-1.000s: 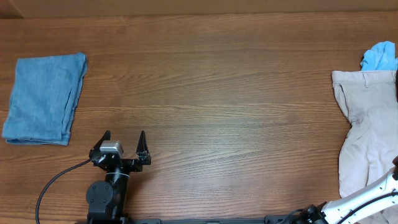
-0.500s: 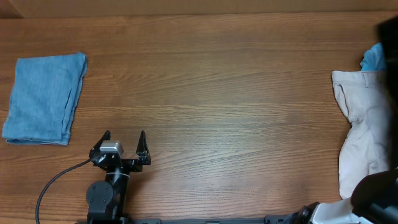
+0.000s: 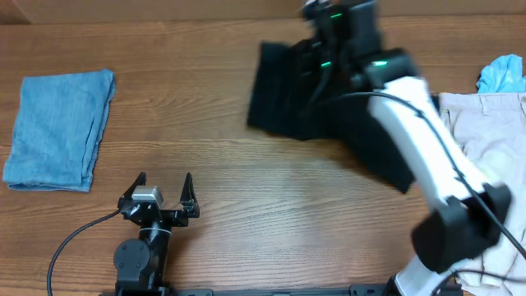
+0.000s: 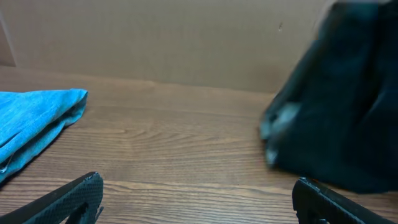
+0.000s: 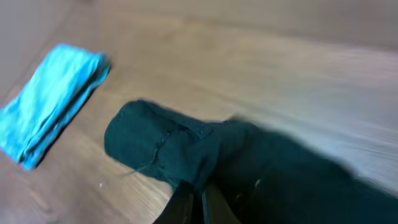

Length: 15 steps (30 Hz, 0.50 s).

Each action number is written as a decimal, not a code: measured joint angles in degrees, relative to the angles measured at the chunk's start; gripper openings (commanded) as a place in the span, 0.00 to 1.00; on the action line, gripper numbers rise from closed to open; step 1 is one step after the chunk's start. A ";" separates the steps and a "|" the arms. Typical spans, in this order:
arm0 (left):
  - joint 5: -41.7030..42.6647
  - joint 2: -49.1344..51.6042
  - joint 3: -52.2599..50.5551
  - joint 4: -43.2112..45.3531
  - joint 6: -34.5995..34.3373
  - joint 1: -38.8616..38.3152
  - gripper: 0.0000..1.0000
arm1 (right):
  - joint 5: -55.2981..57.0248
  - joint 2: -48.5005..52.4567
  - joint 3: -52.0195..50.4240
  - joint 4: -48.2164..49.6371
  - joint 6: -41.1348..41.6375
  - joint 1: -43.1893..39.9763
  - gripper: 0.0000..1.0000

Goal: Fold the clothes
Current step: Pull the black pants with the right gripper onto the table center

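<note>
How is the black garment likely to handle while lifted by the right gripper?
Likely floppy: the black garment droops in loose folds from the shut right gripper. Probably light, since one pinch carries it. Its free end may swing.

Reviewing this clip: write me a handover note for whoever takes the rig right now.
Left tool: open, empty, parked near the front edge.
Right tool: shut on the black garment, which hangs bunched over the table's far centre.
Done: faded-blue piece lies folded at far left.
To do: lay out and fold the black one; then the beige piece and the light-blue one, both heaped at the right edge.
</note>
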 measured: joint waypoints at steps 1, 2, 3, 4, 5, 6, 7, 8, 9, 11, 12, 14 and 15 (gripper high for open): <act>0.00 0.00 0.02 0.00 -0.02 0.00 1.00 | 0.07 2.14 -0.02 0.66 0.35 2.19 0.04; -0.02 0.00 0.00 0.00 -0.02 0.00 1.00 | 0.13 3.76 -0.02 1.09 0.50 4.09 0.04; 0.00 0.00 0.00 0.00 0.00 0.00 1.00 | 0.20 4.74 -0.02 1.29 0.66 5.77 0.04; 0.00 0.00 0.00 0.00 -0.02 0.00 1.00 | 0.31 5.16 -0.02 1.31 0.68 6.80 0.04; 0.00 0.00 0.00 0.00 -0.02 0.00 1.00 | 0.37 5.33 -0.02 1.27 0.68 7.80 0.04; 0.00 0.00 0.02 0.00 0.00 0.00 1.00 | 0.37 5.33 -0.02 1.25 0.66 8.50 0.04; 0.00 0.00 0.00 0.00 0.00 0.00 1.00 | 0.33 5.33 -0.02 0.96 0.72 9.20 0.04; 0.00 0.00 0.02 0.00 0.00 0.00 1.00 | 0.33 5.33 -0.02 -0.31 0.83 9.66 0.04; 0.00 0.00 0.00 0.00 -0.02 0.00 1.00 | 0.28 5.33 -0.02 -1.60 0.85 9.79 0.04; 0.00 0.00 0.00 0.00 0.00 0.00 1.00 | 0.22 5.33 0.00 -5.09 0.94 9.79 0.04; 0.02 0.00 0.02 0.00 -0.02 0.00 1.00 | 0.09 5.33 0.00 -6.82 1.07 9.70 0.15; 0.00 0.00 0.00 0.00 -0.02 0.00 1.00 | -0.07 5.33 0.09 -12.22 0.96 9.29 0.23; 0.00 0.00 0.02 0.00 -0.02 0.00 1.00 | -0.22 5.31 0.09 -15.28 1.20 9.01 0.28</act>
